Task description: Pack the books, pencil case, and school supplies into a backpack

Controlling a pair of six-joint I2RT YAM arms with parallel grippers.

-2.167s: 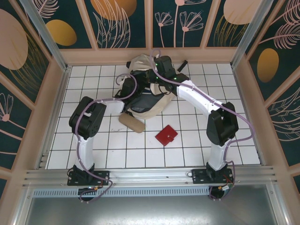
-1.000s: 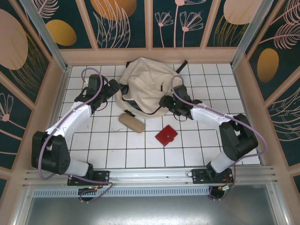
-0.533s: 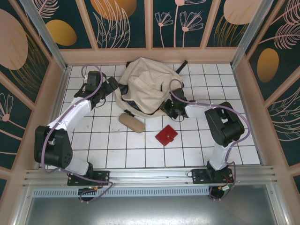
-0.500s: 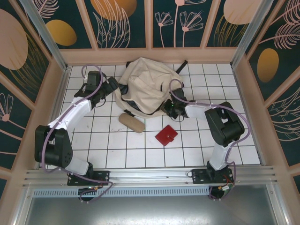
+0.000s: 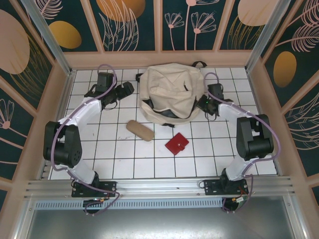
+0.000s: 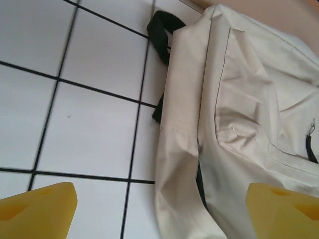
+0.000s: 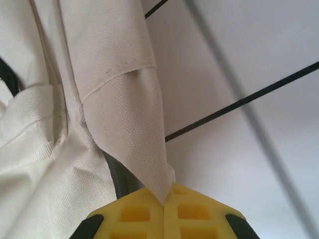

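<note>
Red wallet-like case (image 5: 177, 144) lies mid-way across the tabletop (image 5: 129, 164), tan pencil case (image 5: 140, 130) to its left. Beyond, by the far edge, sits the beige backpack (image 5: 169, 92); right gripper (image 7: 164, 196) pinches its fabric, left gripper (image 5: 128, 88) gapes beside it.

Standing here, I can't read any writing, number or brand mark on anything. The large cream-beige fabric backpack (image 5: 167, 92), upper middle of the overhead view, shows plain cloth and dark zip lines up close. The small flat red square case (image 5: 177, 144), lower centre, is too small to make out any mark on it.
</note>
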